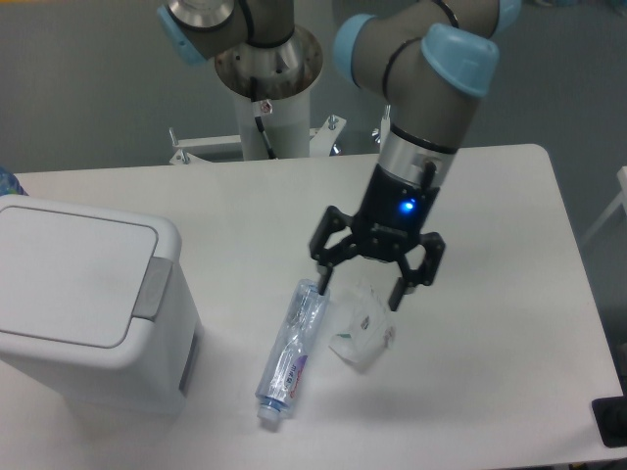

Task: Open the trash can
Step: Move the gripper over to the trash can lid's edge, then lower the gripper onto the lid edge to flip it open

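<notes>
The trash can (83, 304) is a large boxy white bin at the left of the table. Its flat white lid (67, 276) is down, with a grey push tab (151, 289) on its right edge. My gripper (360, 291) hangs over the middle of the table, well to the right of the bin. Its two black fingers are spread apart and hold nothing. It hovers high above a crumpled clear plastic piece (359, 328).
A clear plastic bottle (291, 351) lies on its side between the bin and the gripper, cap toward the front. The white table (490, 392) ends near the front and right. The robot base (269, 83) stands at the back. A dark object (612, 423) is at the right edge.
</notes>
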Motion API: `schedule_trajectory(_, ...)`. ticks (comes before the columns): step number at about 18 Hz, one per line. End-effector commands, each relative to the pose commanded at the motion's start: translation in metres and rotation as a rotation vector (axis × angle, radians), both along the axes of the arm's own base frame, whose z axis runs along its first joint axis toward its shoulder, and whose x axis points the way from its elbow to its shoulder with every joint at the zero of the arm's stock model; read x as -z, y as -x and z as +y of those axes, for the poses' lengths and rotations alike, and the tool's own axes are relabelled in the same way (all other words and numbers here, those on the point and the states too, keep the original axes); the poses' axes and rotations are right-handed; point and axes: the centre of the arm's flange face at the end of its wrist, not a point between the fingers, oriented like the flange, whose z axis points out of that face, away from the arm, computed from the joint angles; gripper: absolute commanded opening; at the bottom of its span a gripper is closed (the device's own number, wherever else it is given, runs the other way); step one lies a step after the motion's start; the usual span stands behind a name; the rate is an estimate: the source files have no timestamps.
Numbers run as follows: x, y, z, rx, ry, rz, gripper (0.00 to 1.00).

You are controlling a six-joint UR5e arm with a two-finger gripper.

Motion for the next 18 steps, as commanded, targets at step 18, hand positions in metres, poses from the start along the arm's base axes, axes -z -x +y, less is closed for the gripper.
schedule_trajectory(18,0.023,-0.073,0.061,0.136,0.009,0.001,1.00)
